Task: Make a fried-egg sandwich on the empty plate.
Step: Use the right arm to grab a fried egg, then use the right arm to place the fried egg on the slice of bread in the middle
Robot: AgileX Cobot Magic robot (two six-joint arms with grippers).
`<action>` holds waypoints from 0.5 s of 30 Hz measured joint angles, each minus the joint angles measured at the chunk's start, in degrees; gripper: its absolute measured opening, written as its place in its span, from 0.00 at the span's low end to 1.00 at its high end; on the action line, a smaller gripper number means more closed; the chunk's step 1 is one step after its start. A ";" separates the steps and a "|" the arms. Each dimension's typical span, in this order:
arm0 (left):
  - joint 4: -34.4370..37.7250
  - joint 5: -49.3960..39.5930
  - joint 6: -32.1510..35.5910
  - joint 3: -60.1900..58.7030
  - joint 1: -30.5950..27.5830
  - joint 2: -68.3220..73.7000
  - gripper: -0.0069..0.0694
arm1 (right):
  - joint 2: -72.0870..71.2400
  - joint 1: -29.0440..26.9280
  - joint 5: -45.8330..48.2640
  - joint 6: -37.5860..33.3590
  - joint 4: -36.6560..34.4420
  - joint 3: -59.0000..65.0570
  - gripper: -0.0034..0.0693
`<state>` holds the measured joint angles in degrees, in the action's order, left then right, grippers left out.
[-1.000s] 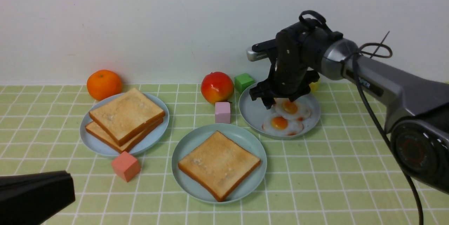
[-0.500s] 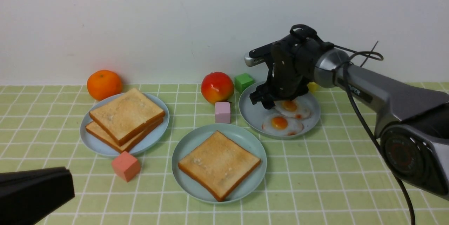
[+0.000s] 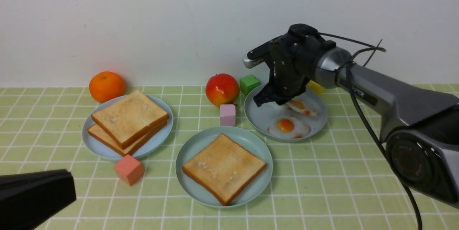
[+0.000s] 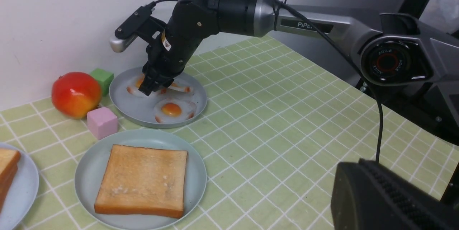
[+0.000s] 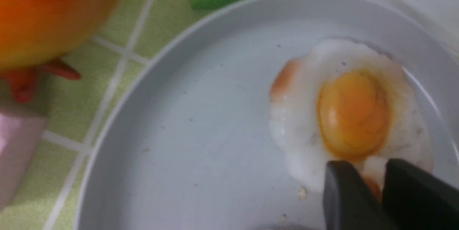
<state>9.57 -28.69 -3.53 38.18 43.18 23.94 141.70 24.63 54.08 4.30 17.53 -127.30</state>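
Where white wall [image 3: 143,25] ends, green gridded tabletop [image 3: 322,172] begins, bearing mint plate [image 3: 200,144].

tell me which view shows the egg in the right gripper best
Front view: the egg is small and tilted, partly behind the right gripper. The right wrist view shows only a sliver of it between the fingertips. The left wrist view shows it tilted at the right of the gripper.
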 joint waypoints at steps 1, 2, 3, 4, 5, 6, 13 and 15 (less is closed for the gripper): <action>0.00 0.00 0.00 0.00 0.00 0.00 0.07 | 0.00 0.00 0.20 -0.46 0.05 0.00 0.20; 0.00 0.00 0.00 0.00 0.00 0.00 0.07 | -0.29 0.00 0.32 -1.18 0.21 0.00 0.18; 0.00 0.00 0.00 0.00 0.00 0.00 0.07 | -0.51 0.00 0.54 -1.54 0.26 0.00 0.17; 0.00 0.00 0.00 0.00 0.00 0.00 0.07 | -0.84 0.00 0.79 -1.91 0.35 0.00 0.17; 0.00 0.00 0.00 0.00 0.00 0.00 0.07 | -0.90 0.00 0.79 -1.91 0.41 0.00 0.17; 0.00 0.00 0.00 0.00 0.00 0.00 0.07 | -1.42 -0.06 1.68 -2.67 0.40 0.00 0.17; -0.92 0.00 0.00 0.00 0.00 0.00 0.07 | -6.28 -0.06 8.63 -2.93 -1.43 0.17 0.15; -1.14 0.00 -0.02 0.00 0.00 0.00 0.08 | -9.22 -0.06 11.96 -3.10 -2.68 0.24 0.15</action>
<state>8.44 -28.69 -3.55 38.18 43.18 23.94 132.48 24.57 66.04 1.20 14.86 -127.06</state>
